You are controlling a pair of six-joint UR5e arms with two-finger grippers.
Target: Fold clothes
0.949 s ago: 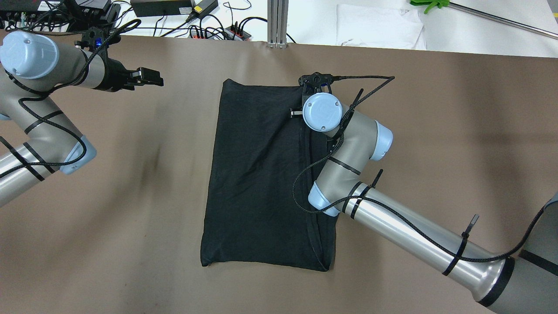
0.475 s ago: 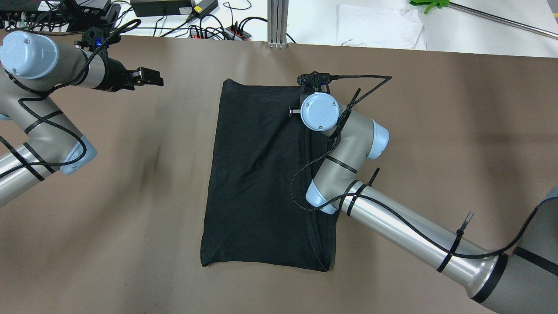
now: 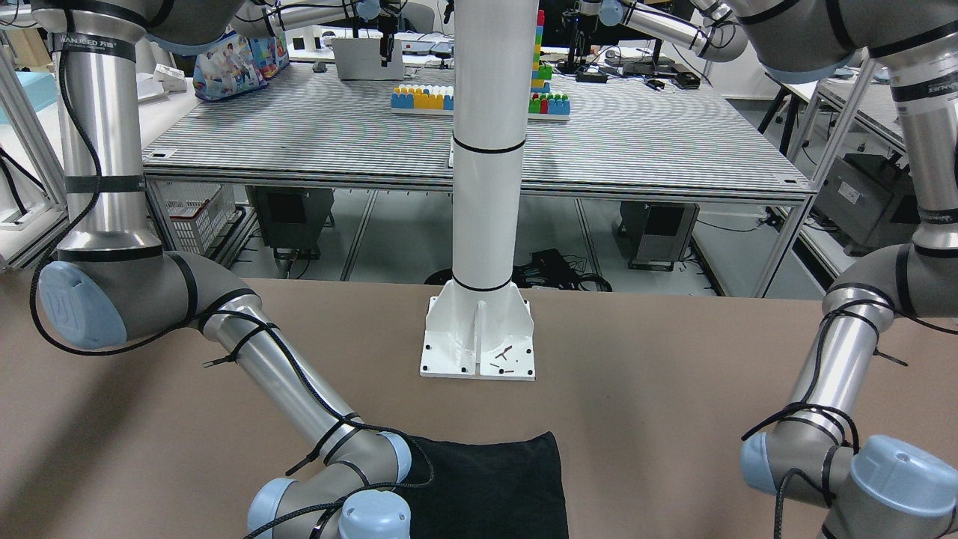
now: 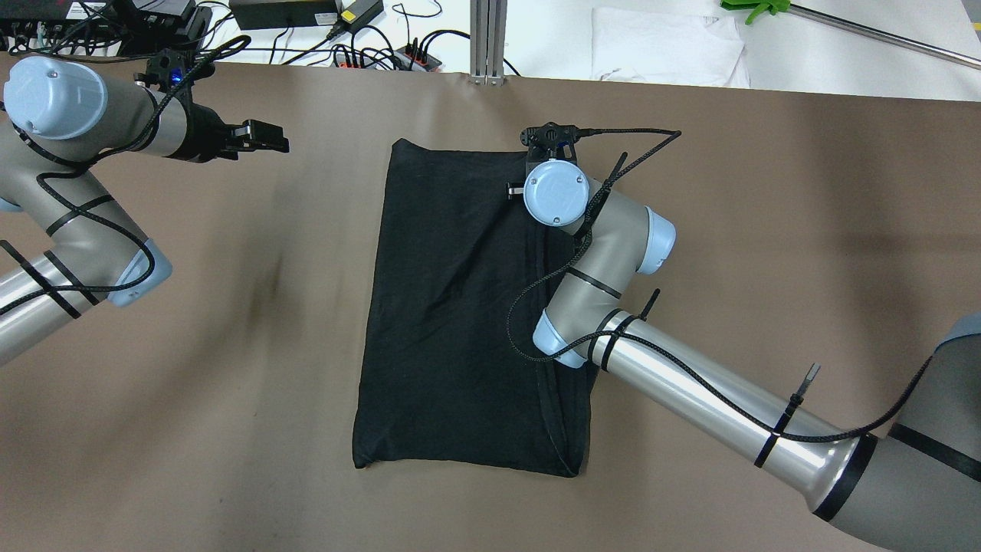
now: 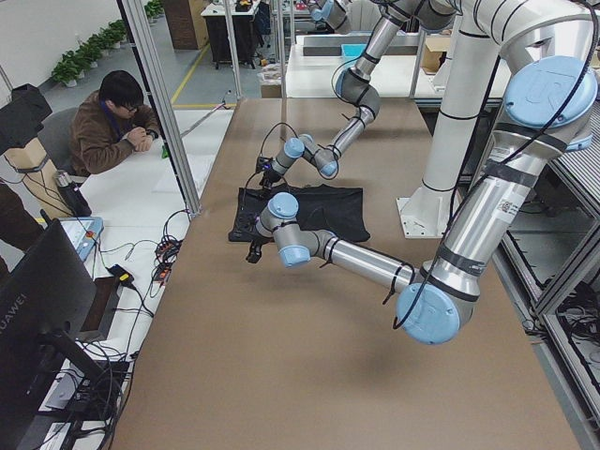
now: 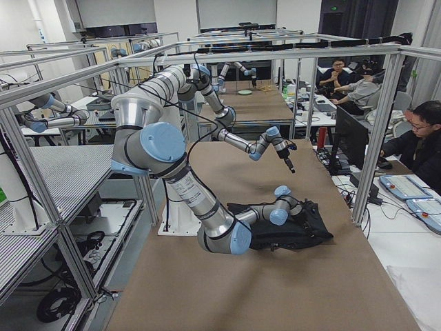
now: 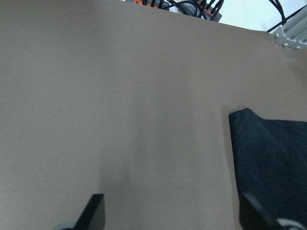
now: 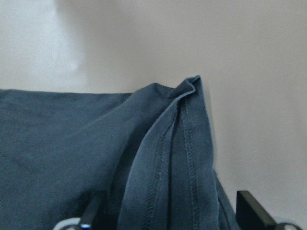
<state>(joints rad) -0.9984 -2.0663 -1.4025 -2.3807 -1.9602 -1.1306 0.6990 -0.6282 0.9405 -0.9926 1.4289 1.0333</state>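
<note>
Since a moment ago my right wrist has slid a little toward the far edge and inward over the cloth; my left arm has barely shifted.

The plain black soft fabric garment point(image 4: 460, 307) lies flat in the middle of the brown-covered table point(image 4: 230, 399), folded into a long rectangle with a doubled hem strip along its right side.

From overhead, my right wrist's pale blue cap sits above the garment's far right corner and hides the claw beneath it. The right wrist camera shows that claw. My right gripper point(image 8: 172, 211) has its two dark fingers spread wide, and the stitched, turned-over hem corner lies between them, not pinched.

My left gripper point(image 7: 172, 213) hangs over bare table well to the garment's left, fingers equally apart. Its own camera catches only the garment's far left corner.

The front-facing camera shows the white bolted pillar base point(image 3: 477, 338), with the garment's near end just in front of it.

The side cameras add a seated person in a brown top point(image 5: 111, 120) beyond the table's far edge.

Readable writing: "HUAWEI" on the back of a dark monitor point(image 5: 28, 314). The lettering on my arm bands is too small to read.
</note>
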